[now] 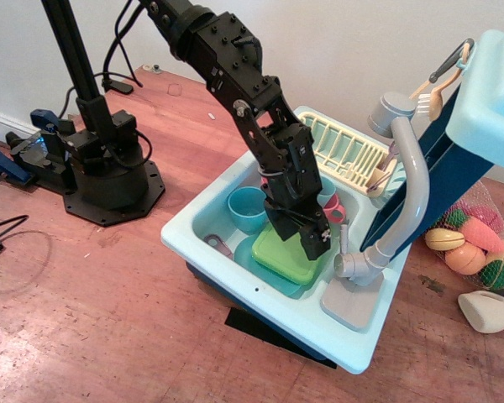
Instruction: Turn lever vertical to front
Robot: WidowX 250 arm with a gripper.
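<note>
The lever (343, 241) is a thin light-grey stick standing about upright from the faucet's round grey base (355, 268) at the sink's right edge. The tall curved grey spout (412, 180) rises behind it. My black gripper (316, 244) points down over the green plate (290, 254) in the sink, just left of the lever and apart from it by a small gap. Its dark fingers read as one block, so I cannot tell whether they are open or shut. Nothing shows between them.
The light-blue toy sink (235, 198) holds a teal cup (246, 207), a pink cup (334, 210) and the green plate on a teal one. A pale yellow dish rack (347, 149) sits behind. A bag of toy food (473, 243) lies at the right. A black stand base (109, 180) is at the left.
</note>
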